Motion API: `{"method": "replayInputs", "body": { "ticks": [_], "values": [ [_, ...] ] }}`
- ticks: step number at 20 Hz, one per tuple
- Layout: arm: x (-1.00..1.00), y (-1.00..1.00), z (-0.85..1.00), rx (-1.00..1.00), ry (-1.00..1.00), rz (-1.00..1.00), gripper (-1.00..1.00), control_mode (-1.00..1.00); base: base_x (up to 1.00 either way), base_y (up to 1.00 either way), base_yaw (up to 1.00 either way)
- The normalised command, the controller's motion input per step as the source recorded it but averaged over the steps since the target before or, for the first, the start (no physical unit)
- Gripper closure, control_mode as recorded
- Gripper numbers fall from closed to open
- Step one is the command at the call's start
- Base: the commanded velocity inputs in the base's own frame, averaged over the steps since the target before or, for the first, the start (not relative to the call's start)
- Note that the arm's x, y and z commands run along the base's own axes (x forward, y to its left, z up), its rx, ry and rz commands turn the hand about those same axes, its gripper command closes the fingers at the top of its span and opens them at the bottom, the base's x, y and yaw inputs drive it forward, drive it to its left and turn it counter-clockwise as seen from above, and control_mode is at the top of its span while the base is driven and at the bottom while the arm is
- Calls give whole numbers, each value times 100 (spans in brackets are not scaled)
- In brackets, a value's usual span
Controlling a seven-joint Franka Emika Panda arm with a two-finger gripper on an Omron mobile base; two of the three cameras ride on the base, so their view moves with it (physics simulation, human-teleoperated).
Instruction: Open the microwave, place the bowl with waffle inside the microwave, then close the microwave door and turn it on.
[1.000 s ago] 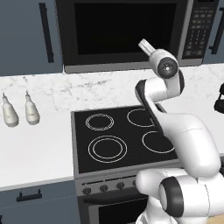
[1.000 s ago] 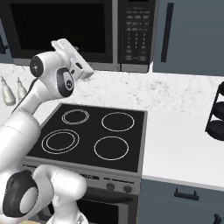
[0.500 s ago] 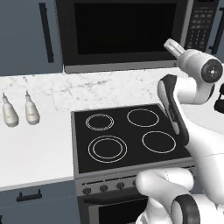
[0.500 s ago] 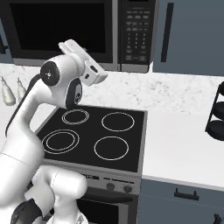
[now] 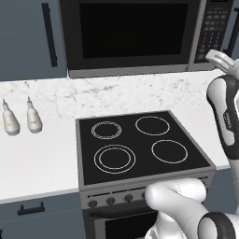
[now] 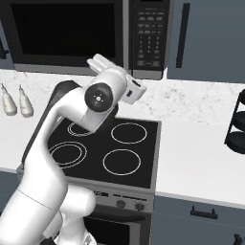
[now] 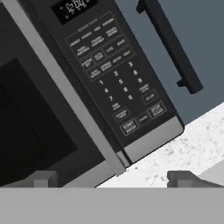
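The microwave [image 5: 144, 35] sits against the wall above the back of the black stovetop [image 5: 140, 147], and its door [image 5: 130, 32] is flat shut, the wide dark window facing out. The keypad panel [image 7: 113, 83] runs down the microwave's right side, with a lit clock readout at its top and rows of buttons beneath.

The pincer [image 7: 113, 179] is raised in front of the microwave's lower right corner, near the keypad and apart from it. Its 2 fingertips [image 7: 43, 178] stand spread wide with nothing between them, so it is released and grasps nothing. In the right base view the hand [image 6: 119, 81] hangs just below the microwave's bottom edge, over the back of the stovetop.

A dark blue-grey cabinet door [image 6: 206, 40] with a black handle [image 7: 170, 48] stands just right of the microwave. On the white marbled surface [image 5: 37, 154], 2 pale bottles [image 5: 18, 119] stand below and to the left of the microwave.
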Motion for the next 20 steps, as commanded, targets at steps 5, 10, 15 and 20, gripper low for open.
{"method": "replayInputs", "body": {
  "ticks": [5, 10, 15, 20],
  "values": [
    [-14, -39, 0, -19, 4, 12, -100, -100, 0, 0, 0],
    [0, -15, -14, -19, 0, 13, -100, -100, 0, 0, 0],
    [0, -5, -28, -21, -1, 9, -100, -100, 0, 0, 0],
    [8, 0, -6, -12, -8, 1, -100, -100, 0, 0, 0]
  ]
}}
